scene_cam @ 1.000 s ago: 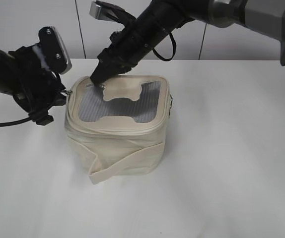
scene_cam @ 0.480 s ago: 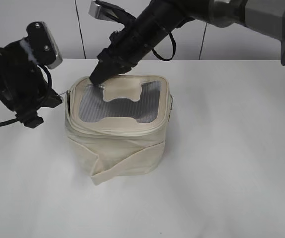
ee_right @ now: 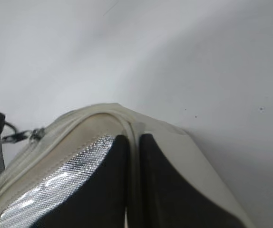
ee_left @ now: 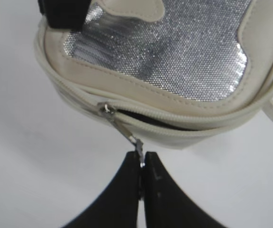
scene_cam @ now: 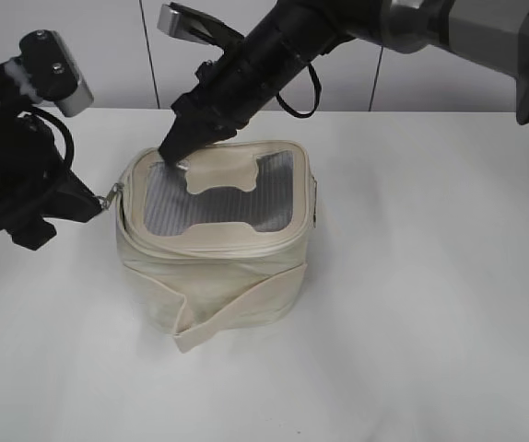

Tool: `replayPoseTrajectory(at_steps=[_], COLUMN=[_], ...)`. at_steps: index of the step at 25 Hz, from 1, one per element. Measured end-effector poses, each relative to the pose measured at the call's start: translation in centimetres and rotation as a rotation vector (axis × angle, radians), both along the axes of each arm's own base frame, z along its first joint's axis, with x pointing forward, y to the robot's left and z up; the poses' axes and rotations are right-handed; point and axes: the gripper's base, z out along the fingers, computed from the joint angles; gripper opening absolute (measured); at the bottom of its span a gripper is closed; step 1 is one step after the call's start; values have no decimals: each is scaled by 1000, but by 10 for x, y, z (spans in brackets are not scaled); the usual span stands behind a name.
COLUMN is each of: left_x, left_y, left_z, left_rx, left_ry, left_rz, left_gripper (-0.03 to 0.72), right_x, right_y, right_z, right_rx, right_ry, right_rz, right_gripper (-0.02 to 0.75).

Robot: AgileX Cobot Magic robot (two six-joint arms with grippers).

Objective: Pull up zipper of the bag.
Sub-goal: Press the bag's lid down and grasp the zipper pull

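The cream bag (scene_cam: 218,267) stands on the white table, its grey mesh top (scene_cam: 214,198) with the bone-shaped patch facing up. My left gripper (scene_cam: 94,204) is at the bag's left corner, shut on the ring pull (ee_left: 139,151) of a silver zipper slider (ee_left: 107,109). The pull is stretched taut. Right of the slider the zipper track (ee_left: 151,118) gapes a little. My right gripper (scene_cam: 174,152) reaches across onto the lid's far left corner, its fingers (ee_right: 133,147) closed round the lid's raised cream edge. The slider also shows in the right wrist view (ee_right: 35,134).
The cream strap (scene_cam: 237,308) hangs loosely across the bag's front and reaches the table. A small silver fitting (scene_cam: 314,198) sits on the bag's right side. A grey panelled wall (scene_cam: 154,55) stands behind the table.
My left gripper has moved left and away from the bag with the ring pull in it, drawing it taut. The bag's left corner has shifted left, and the right gripper followed slightly.
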Motion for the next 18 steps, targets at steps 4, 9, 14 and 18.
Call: replayPoseTrajectory(at_steps=[4, 9, 14, 18], left_x=[-4, -10, -37, -41], left_y=[-4, -10, -26, -28], left_z=[0, -3, -11, -12], left_rx=[-20, -33, 2, 18], left_ry=[38, 77, 227, 260], left_rz=[-3, -21, -143, -116], left_gripper=[-8, -8, -8, -8], right_x=[0, -1, 1, 1], right_y=[1, 1, 0, 0], right_z=[0, 0, 0, 0], right_rx=[1, 1, 2, 1], right_ry=[21, 30, 33, 42], right_rz=[-15, -18, -40, -47], right_gripper=[52, 51, 51, 50])
